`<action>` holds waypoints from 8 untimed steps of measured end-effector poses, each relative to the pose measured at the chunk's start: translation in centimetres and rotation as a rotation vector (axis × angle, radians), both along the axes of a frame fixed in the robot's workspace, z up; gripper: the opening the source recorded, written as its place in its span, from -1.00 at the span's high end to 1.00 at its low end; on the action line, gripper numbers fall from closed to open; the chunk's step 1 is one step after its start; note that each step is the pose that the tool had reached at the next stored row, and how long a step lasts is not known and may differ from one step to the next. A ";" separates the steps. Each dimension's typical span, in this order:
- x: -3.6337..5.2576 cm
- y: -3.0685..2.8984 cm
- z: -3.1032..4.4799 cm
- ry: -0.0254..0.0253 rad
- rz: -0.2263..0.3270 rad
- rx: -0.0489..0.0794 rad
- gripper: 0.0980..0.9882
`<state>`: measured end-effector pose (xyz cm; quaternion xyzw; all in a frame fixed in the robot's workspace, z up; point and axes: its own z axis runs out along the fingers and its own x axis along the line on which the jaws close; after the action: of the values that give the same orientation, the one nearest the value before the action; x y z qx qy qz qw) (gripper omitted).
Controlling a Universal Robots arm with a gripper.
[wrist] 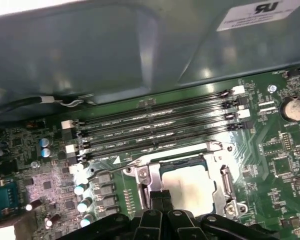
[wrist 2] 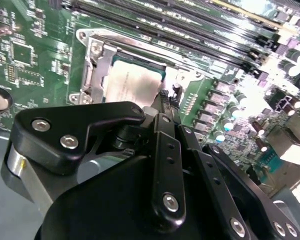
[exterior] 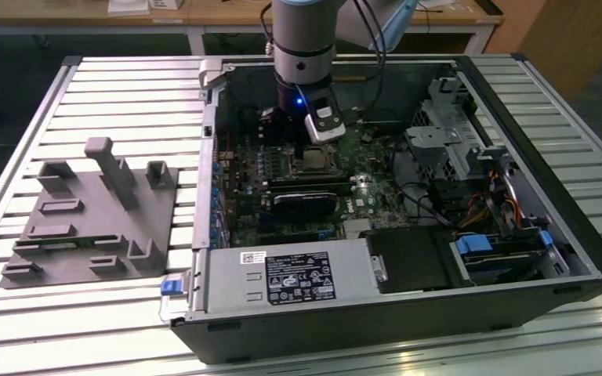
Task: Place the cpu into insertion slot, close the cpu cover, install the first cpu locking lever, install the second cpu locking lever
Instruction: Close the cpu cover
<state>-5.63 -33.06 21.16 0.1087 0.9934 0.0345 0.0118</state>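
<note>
**Silvery cpu (wrist: 190, 187) seated, tool (wrist: 159, 199) at socket edge**

Cpu flat in the insertion slot (wrist: 185, 162), framed by the lowered cpu cover (wrist: 226, 182). Tool poised just beside the cpu's edge, fingertips (wrist: 152, 201) pressed together, pinching nothing visible. Thin lever (wrist: 112, 169) stretched alongside, toward the memory slots (wrist: 155, 127).

Little print is legible. A black label (exterior: 300, 277) and white sticker (exterior: 253, 257) lie on the power-supply box (exterior: 354, 271), lower centre, exterior view.

Silvery cpu (wrist: 190, 189) lies flat in insertion slot (wrist: 182, 163), cpu cover (wrist: 226, 181) lowered.
</note>
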 end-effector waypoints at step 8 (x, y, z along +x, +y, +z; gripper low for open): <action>1.95 0.00 0.00 0.0034 0.000 0.000 0.98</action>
<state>-3.68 -33.06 21.16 0.1087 0.9934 0.0343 0.0101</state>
